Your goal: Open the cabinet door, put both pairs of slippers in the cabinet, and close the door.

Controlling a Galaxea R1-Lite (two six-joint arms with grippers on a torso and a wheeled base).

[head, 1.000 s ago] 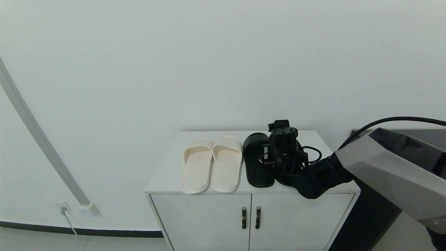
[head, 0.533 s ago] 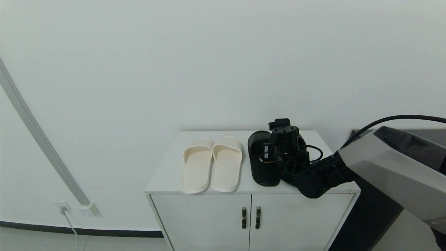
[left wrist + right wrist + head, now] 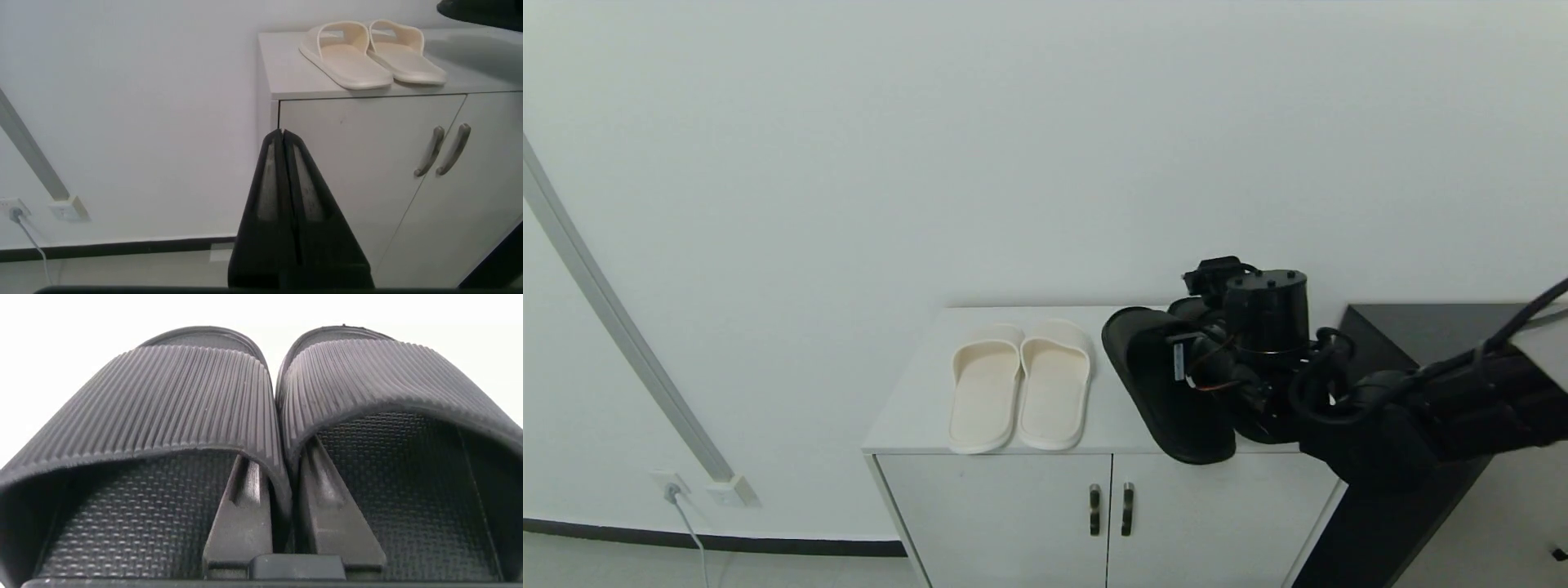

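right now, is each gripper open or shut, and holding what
Left gripper: shut, holding nothing.
Right gripper: shut on the pair of black ribbed rubber slippers, one finger inside each.

On cabinet [image 3: 915, 408] top: slipper pair [image 3: 1019, 384] left; other pair [image 3: 1172, 396] held in the air at right.

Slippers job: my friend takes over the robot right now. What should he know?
Left gripper: shut, empty, low, facing the closed cabinet.
Right gripper: shut on the black slippers, over the cabinet top's right front edge.
White slippers: side by side on the cabinet top.
Done: black pair grasped.
Left: open the door, put both pairs inside, close it.
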